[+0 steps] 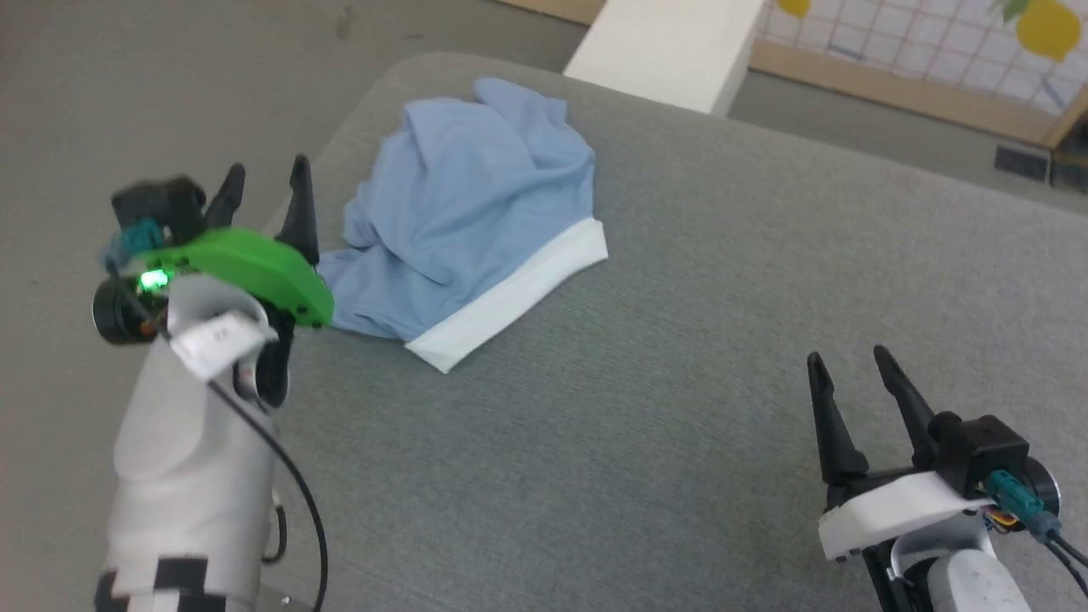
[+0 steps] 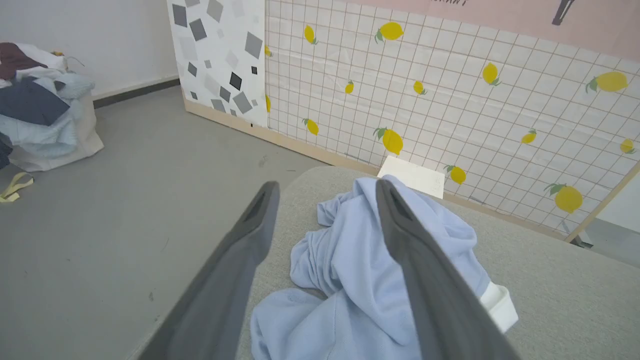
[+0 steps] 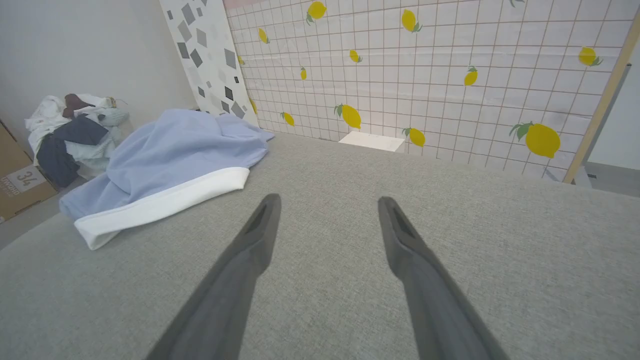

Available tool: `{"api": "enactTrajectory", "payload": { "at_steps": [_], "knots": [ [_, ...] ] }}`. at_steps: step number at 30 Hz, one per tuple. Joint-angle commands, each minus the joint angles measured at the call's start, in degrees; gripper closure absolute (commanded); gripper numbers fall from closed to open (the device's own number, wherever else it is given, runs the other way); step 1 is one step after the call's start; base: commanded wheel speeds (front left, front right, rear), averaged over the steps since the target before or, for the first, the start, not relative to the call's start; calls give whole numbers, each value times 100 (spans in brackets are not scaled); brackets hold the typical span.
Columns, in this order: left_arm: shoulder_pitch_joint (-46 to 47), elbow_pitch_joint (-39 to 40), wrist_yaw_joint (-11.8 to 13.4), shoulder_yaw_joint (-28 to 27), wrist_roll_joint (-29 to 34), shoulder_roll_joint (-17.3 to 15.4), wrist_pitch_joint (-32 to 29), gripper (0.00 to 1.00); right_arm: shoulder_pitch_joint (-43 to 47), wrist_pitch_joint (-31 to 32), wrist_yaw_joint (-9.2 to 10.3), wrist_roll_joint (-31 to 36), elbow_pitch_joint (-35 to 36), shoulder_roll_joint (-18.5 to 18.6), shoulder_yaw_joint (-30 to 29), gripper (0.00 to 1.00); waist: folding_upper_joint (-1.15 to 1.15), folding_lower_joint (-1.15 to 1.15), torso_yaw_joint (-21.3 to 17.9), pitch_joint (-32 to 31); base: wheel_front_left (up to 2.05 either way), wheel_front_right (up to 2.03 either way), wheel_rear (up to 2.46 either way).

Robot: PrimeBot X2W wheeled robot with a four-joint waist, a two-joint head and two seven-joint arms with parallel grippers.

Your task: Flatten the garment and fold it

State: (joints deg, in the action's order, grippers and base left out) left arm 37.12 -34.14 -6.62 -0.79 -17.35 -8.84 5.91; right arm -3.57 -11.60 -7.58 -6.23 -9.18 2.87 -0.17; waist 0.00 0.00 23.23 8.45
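Observation:
The garment (image 1: pixel 463 212) is a light-blue knit shirt lying crumpled in a heap near the far left corner of the grey padded table (image 1: pixel 680 357), with a white band (image 1: pixel 510 297) along its near edge. My left gripper (image 1: pixel 265 174) hovers open just left of the heap, above the table's left edge, holding nothing. In the left wrist view the garment (image 2: pixel 345 270) lies beyond and between the fingers (image 2: pixel 240 260). My right gripper (image 1: pixel 850 361) stands open over bare table at the lower right, far from the garment (image 3: pixel 175 160).
A white box (image 1: pixel 671 47) stands behind the table's far edge, in front of a lemon-patterned tiled wall panel (image 2: pixel 450 90). A pile of clothes (image 2: pixel 35 100) in a bag sits on the grey floor to the left, next to a cardboard box (image 3: pixel 17 180).

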Motion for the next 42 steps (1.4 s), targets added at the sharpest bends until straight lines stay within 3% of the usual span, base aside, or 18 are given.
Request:
{"api": "enactTrajectory", "payload": {
  "at_steps": [1,5,15,22,27,28,29,30,36,42],
  "knots": [
    [259,-206,-43,5,-114,-39,-165,0,-114,35,9,71,77,0,-2,0,0,0,-442,447,0,0,0],
    [838,-941,-38,-7,-308,-126,-848,0,-174,140,9,161,252,0,-17,0,0,0,-758,727,0,0,0],
    [1591,-2425,519,86,-370,-172,-2740,0,-214,315,9,286,586,0,0,0,0,0,-1251,1224,0,0,0],
    [1682,-2961,454,343,-334,-34,-3652,0,-212,357,9,286,703,0,35,0,0,0,-1316,1440,0,0,0],
    [1603,-3156,355,395,-407,83,-3863,0,-213,373,9,289,715,0,59,0,0,0,-1284,1504,0,0,0],
    [1589,-3151,384,363,-441,89,-3769,50,-218,372,9,288,708,0,66,0,0,0,-1270,1507,0,0,0],
    [1578,-3133,388,339,-468,99,-3663,84,-223,371,9,284,700,0,73,0,0,0,-1254,1502,0,0,0],
    [1557,-3119,369,306,-512,117,-3542,100,-228,364,9,279,682,0,86,0,0,0,-1236,1480,0,0,0],
    [1553,-2895,399,117,-667,123,-2494,100,-239,292,9,200,527,0,140,0,0,0,-1093,1275,0,0,0],
    [1750,-2588,266,21,-724,-22,-1441,100,-206,156,9,23,236,0,252,0,0,0,-931,864,0,0,0]
  ]
}}
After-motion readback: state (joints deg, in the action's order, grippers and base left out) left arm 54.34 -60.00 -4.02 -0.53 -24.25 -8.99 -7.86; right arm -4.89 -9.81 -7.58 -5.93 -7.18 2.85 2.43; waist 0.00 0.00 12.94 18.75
